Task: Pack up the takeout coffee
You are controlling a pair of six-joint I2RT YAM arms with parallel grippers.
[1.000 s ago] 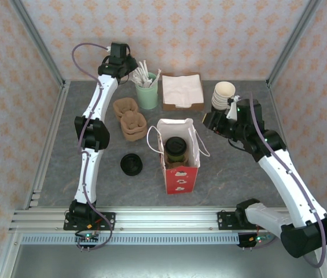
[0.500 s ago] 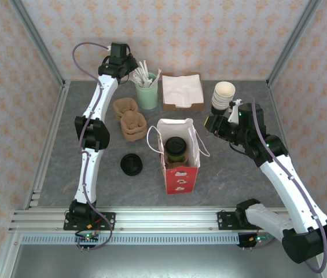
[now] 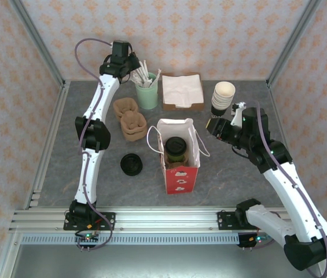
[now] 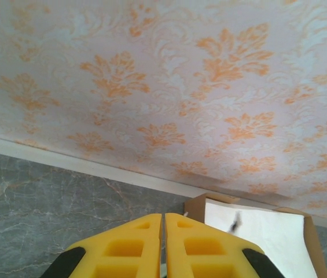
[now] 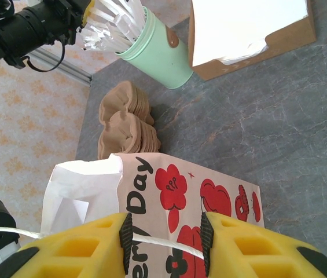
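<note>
Pressed flat together, the jaws of the left gripper [image 4: 163, 227] leave only a hairline seam between the yellow fingers [image 4: 129, 246]; I cannot tell whether anything thin is pinched there. From above, this gripper [image 3: 134, 62] hangs at the back of the table, right at the tops of the white stirrers [image 3: 147, 74] standing in the mint-green cup [image 3: 148, 95].

The right gripper [image 5: 164, 234] has its jaws moderately apart. The white cord handle [image 5: 151, 240] of the paper bag [image 5: 180, 191] crosses the gap between them, but the pads are not clamped on it. In the overhead view this gripper [image 3: 213, 125] sits just right of the bag's open mouth.

The takeout coffee [image 3: 175, 150] stands upright inside the red-and-white bag [image 3: 180, 178], its black lid on and its dark olive wall just visible below.

A loose black lid [image 3: 131, 164] lies on the grey tabletop left of the bag. Brown pulp cup carriers [image 3: 130, 120] are stacked behind it. A cardboard box of white napkins [image 3: 182, 91] sits beside the mint-green cup, and a stack of nested cups [image 3: 223, 96] stands at the back right.
</note>
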